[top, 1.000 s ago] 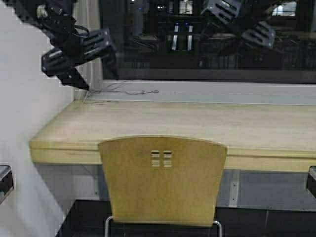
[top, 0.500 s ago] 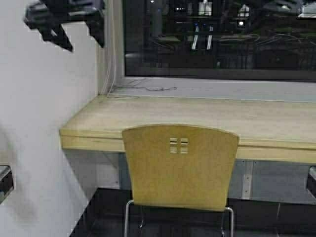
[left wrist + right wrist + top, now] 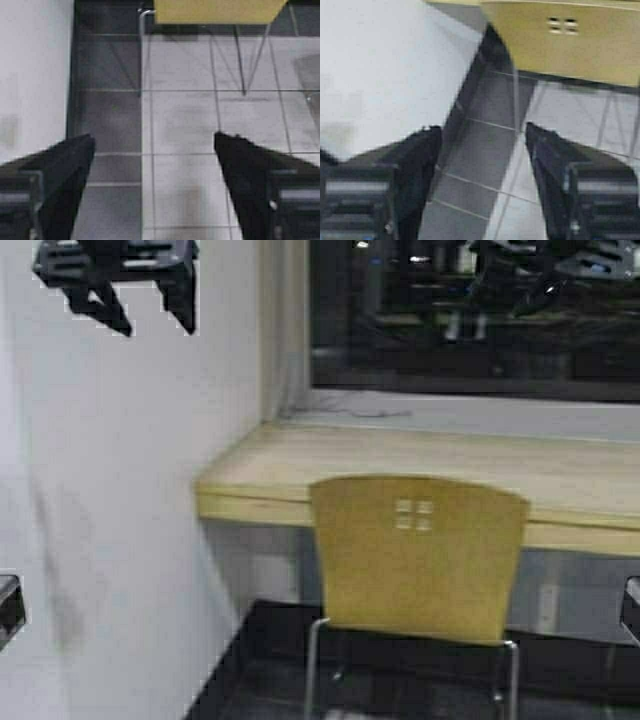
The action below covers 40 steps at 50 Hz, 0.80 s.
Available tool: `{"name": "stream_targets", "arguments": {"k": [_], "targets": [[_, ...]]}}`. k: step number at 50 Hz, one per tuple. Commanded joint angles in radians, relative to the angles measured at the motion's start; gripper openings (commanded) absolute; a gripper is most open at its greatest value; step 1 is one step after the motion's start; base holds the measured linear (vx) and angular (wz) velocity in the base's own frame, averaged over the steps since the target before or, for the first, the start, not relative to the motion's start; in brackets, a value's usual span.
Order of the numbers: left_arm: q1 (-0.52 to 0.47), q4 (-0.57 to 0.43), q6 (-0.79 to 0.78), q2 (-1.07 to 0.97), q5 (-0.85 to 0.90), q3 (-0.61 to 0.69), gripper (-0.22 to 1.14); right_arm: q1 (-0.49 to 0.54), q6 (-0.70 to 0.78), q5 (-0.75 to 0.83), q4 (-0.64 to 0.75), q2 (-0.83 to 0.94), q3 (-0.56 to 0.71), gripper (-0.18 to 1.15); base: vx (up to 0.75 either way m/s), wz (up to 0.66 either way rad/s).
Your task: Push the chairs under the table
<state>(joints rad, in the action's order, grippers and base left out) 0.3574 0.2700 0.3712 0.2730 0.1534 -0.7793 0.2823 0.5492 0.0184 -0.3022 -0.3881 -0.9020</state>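
Note:
One yellow-tan plywood chair [image 3: 415, 560] with four small square cutouts stands right of centre, its back just in front of the table's thick front edge. The long pale wood table [image 3: 260, 475] runs along the window from the white wall to the right. My left gripper [image 3: 152, 150] is open and empty above the floor tiles, with the chair [image 3: 215, 11] and its chrome legs farther ahead. My right gripper [image 3: 482, 150] is open and empty too, high over the floor, short of the chair back [image 3: 570, 45]. Neither gripper touches the chair.
A white wall [image 3: 110, 500] fills the left side and meets the table's left end. A dark window [image 3: 470, 320] sits above the sill behind the table. The floor has dark tiles by the wall [image 3: 110, 110] and pale tiles [image 3: 190, 125] beside them.
The robot has moved: the whole scene has shifted right in the high view, so the wall fills more of the left and the chair and table sit farther right.

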Motion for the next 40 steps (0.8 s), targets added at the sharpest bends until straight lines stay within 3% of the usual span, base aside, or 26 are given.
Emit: {"name": "stream_targets", "arguments": {"k": [1, 40], "targets": [[-0.037, -0.003, 0.002, -0.026, -0.009, 0.032, 1.01, -0.002, 0.002, 0.008, 0.000, -0.014, 0.023, 0.87, -0.27, 0.35], [-0.037, -0.052, -0.003, 0.041, -0.032, 0.028, 1.01, -0.002, -0.002, 0.029, 0.000, -0.018, 0.023, 0.88, -0.25, 0.29]]}}
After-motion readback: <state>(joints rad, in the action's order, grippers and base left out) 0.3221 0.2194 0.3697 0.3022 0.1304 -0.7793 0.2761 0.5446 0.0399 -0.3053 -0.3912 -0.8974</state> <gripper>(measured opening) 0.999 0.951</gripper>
